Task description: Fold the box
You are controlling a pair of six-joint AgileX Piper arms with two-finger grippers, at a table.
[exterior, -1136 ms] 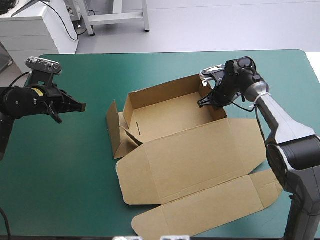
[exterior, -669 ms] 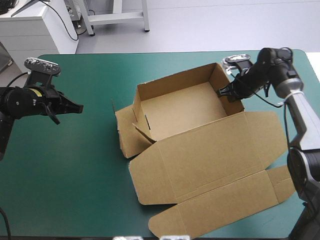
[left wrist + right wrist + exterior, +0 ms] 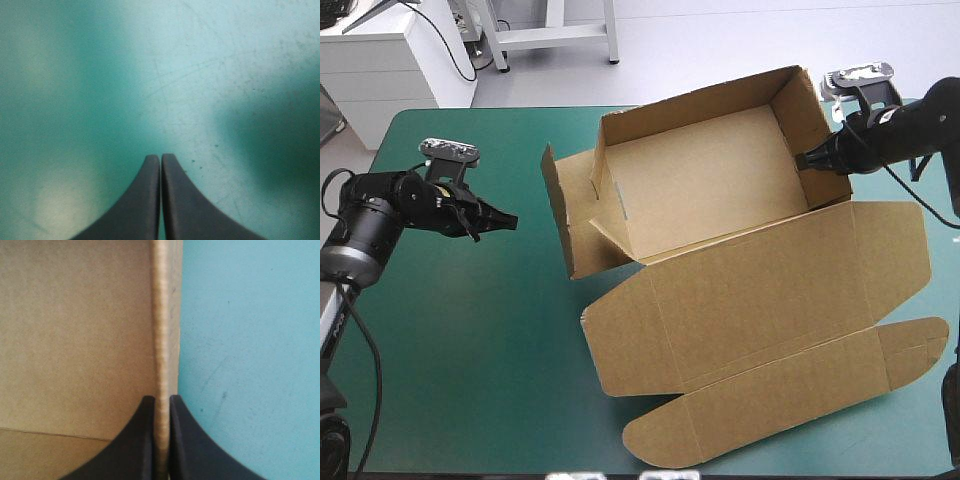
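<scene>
We see the brown box (image 3: 710, 190) as an open tray right of the table's middle, its lid (image 3: 750, 300) spread toward the near edge, our right gripper (image 3: 812, 160) clamped on the tray's right wall, one black finger (image 3: 142, 440) on each side of the board, our left gripper (image 3: 508, 220) with fingers pressed together, over the teal-green cover (image 3: 450, 330), well apart from the box.

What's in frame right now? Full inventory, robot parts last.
brown cardboard box: 1, brown, mid-table toward the right; open tray with walls up, lid spread open toward the near edge
table with teal-green cover: 1, teal-green, under everything
left gripper: 1, black, jaws shut on nothing, over bare cover left of the box
right gripper: 1, black, jaws shut on the box's right wall
</scene>
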